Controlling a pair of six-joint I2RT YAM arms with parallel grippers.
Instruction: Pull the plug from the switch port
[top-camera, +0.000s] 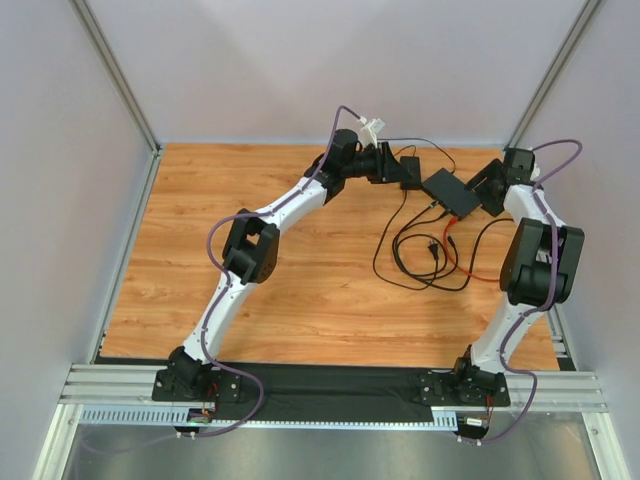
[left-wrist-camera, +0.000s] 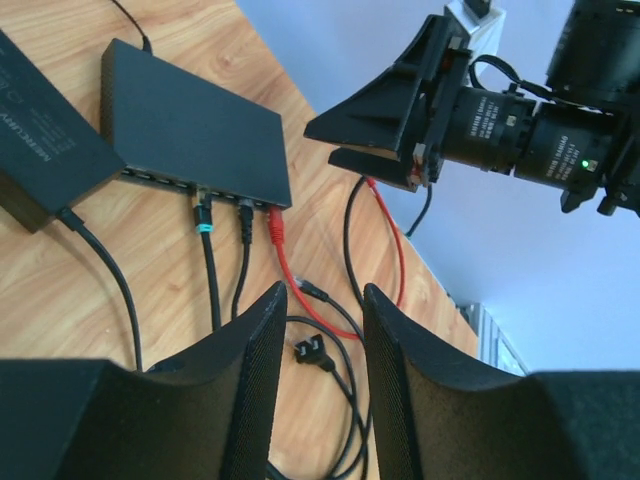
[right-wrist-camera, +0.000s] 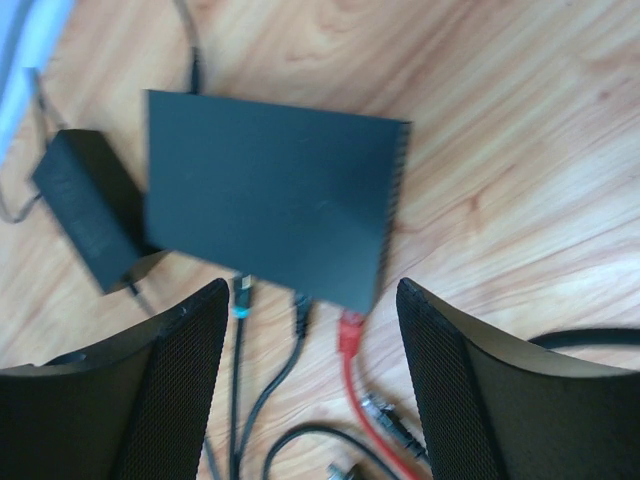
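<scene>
the left gripper (left-wrist-camera: 315, 385), its dimpled black fingers (left-wrist-camera: 250, 390) parted and empty, hovers before the cables. its view shows the sockets: a teal-ringed plug (left-wrist-camera: 203, 218), a black plug (left-wrist-camera: 246, 210) and a red plug (left-wrist-camera: 277, 228) sit in the flat matte-black switch (left-wrist-camera: 190, 130), at the far right of the grained wooden table (top-camera: 300, 290). the right gripper (right-wrist-camera: 310, 330), spread wide and holding nothing, hangs just beside the switch. a smaller black adapter brick (right-wrist-camera: 85, 215) lies alongside.

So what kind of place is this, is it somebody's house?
Probably not a house. It looks like a robot test booth in a lab. A left arm and right arm are bolted to a metal rail, plain grey walls box in the wooden table, and a switch with cables lies there.
</scene>
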